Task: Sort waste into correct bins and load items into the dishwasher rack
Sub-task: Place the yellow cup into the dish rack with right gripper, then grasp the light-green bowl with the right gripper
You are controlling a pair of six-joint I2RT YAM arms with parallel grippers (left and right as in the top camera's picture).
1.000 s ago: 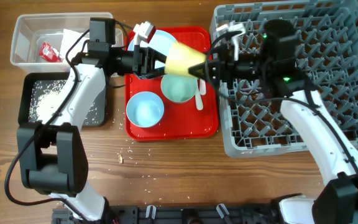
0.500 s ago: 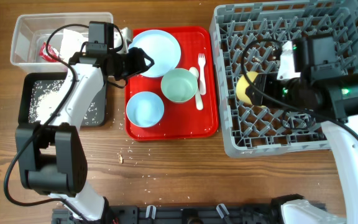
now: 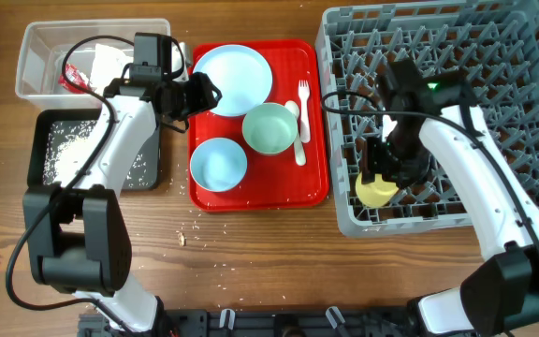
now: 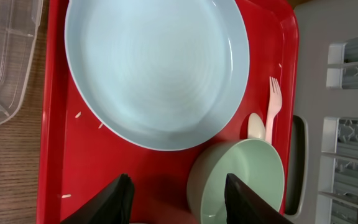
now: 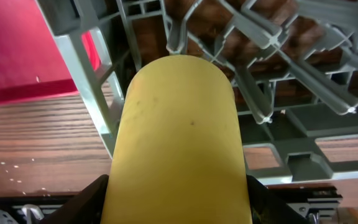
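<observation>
Grey plastic rack (image 3: 494, 56) fills the right side of my overhead view. The yellow cup (image 3: 374, 193) is down in its near-left corner, among the upright pegs. My right gripper (image 3: 382, 176) is closed around that cup. On the right wrist camera one finger presses each side of the cup (image 5: 178, 130), with rack bars just beyond it. I cannot tell whether the cup's weight is on the rack floor.

At the far left, the clear tub (image 3: 36, 42) holds the red wrapper (image 3: 71, 80) and the white napkin (image 3: 110, 64). Just near of it, the black tray (image 3: 37, 150) carries a scatter of rice-like crumbs (image 3: 64, 145).

Between the bins and the rack lies the red tray (image 3: 312, 178). On it, the pale blue plate (image 3: 237, 77) is at the far end, the mint bowl (image 3: 269, 128) is in the middle, and the blue bowl (image 3: 218, 162) is near-left. All three look empty. The white fork (image 3: 301, 94) and spoon (image 3: 298, 140) lie along the tray's right side, with the spoon just beside the mint bowl.

My left gripper (image 4: 179, 198) hangs over the tray's left part with its fingers (image 4: 114, 199) partly open, holding nothing. A few loose crumbs (image 3: 195, 229) lie on the wooden table near the tray.
</observation>
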